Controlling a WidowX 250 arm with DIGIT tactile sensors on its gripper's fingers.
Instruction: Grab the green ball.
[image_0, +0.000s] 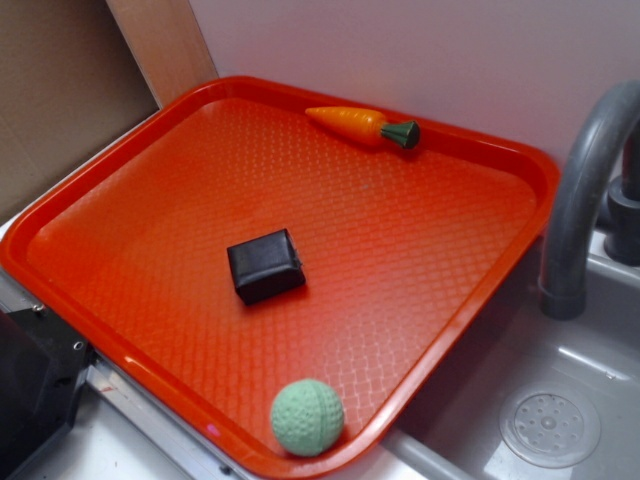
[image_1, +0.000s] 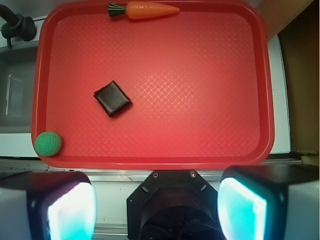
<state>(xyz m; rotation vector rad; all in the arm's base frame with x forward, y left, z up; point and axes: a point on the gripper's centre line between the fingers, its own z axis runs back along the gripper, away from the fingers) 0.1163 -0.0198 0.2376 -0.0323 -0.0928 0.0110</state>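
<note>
Green ball (image_0: 308, 417): it lies in the near corner of the red tray (image_0: 420, 260), touching the raised rim, at the side of the sink (image_0: 560, 400).
Surface: matte and dimpled, with faint seams; it probably gives good friction.
Weight and stiffness: I judge it light and a little soft, like foam, not fragile.
Risk: it is round, so it can roll along the rim if one pad pushes first.
Where to take hold: across the middle, one finger inside the tray and one over the rim.
Claw (image_1: 157, 200): open wide, empty, high above the near tray edge, well apart from the ball.
Other things: black block (image_0: 265, 265) in the middle, toy carrot (image_0: 362, 126) at the far rim.
</note>
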